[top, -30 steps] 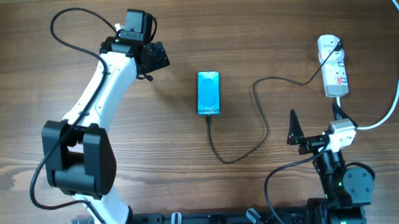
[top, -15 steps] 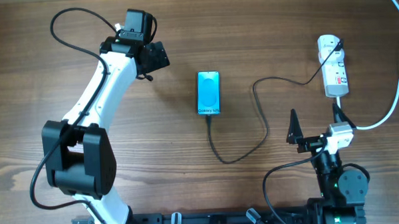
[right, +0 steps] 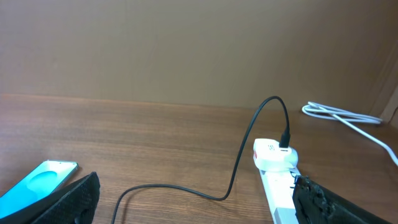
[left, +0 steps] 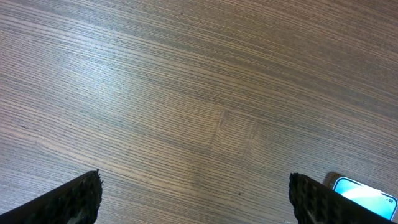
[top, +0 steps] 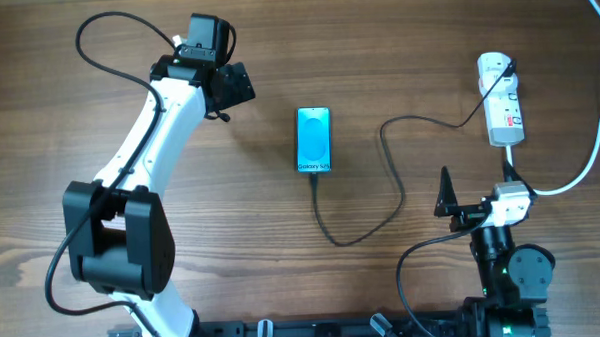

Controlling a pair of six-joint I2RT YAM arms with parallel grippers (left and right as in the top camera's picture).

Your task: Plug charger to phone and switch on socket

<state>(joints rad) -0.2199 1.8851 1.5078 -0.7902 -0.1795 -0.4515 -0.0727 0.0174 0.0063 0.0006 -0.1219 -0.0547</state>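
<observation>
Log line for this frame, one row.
left gripper open over table | right gripper open, empty | charger at phone bottom edge, looks plugged | socket switch state unclear

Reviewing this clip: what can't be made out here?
- Whether the socket is switched on: too small overhead; cut off below in right wrist.
- Whether the charger is seated in the phone: too small overhead.
- Most of the phone, left wrist: cut off by the corner.

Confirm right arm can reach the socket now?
Probably yes: the socket lies close ahead of the open right claw; only its own white cord runs between, the charger loops aside.
</observation>
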